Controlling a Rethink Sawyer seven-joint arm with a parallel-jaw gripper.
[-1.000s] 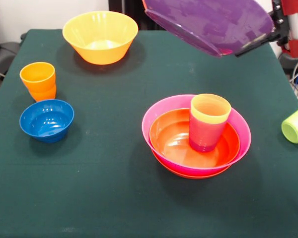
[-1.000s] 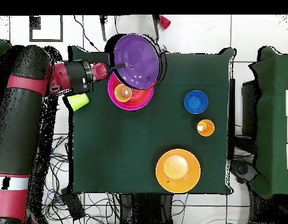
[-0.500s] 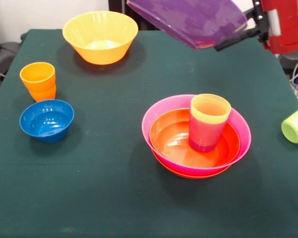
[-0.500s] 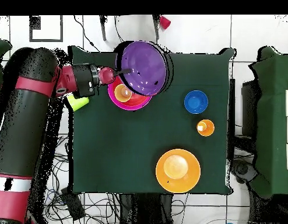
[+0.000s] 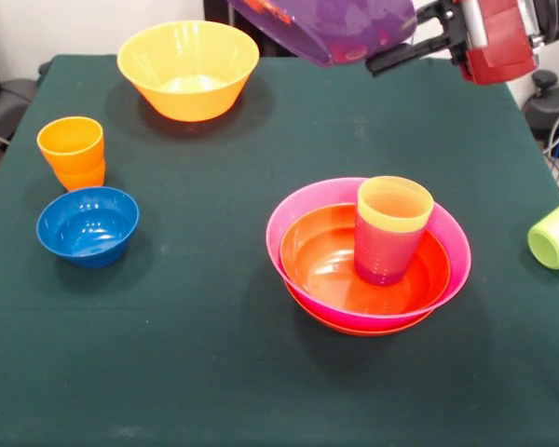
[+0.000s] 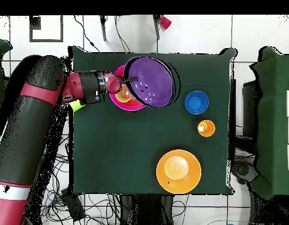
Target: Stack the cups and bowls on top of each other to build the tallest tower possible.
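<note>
Shifted since a second ago: purple bowl (image 5: 331, 26) carried higher and further across in the front view, now cut off by the top edge, underside showing, tilted. Pinched at its rim by the end effector (image 5: 391, 58); fingertips hard to make out. Seen from overhead, hangs above the counter (image 6: 112, 158), covering the 2 o'clock part of the tower (image 5: 368, 256). Yellow cup (image 5: 393, 219) upright inside a pink-red one, inside red-orange and pink bowls. Lime green cup (image 5: 554, 235) on its side, cut off at 3 o'clock.
</note>
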